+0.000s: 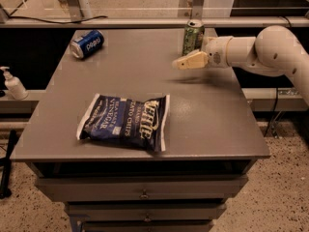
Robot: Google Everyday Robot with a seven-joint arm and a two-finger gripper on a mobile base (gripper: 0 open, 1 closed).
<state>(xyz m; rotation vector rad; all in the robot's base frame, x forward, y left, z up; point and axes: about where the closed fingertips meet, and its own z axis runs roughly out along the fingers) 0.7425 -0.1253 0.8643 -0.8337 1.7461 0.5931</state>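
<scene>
My gripper [179, 64] hangs just above the grey table [135, 81] at the back right, pointing left on its white arm [260, 50]. A green can [193, 36] stands upright right behind it, the nearest thing to it, and I cannot tell whether they touch. A dark blue bag of Kettle chips [126, 122] lies flat toward the table's front, well apart from the gripper. A blue Pepsi can [87, 43] lies on its side at the back left corner. The gripper holds nothing that I can see.
The table is a cabinet with drawers [142, 193] below its front edge. A white pump bottle [14, 84] stands on a lower ledge at the left. A metal rail [145, 22] runs behind the table. Speckled floor lies to the right.
</scene>
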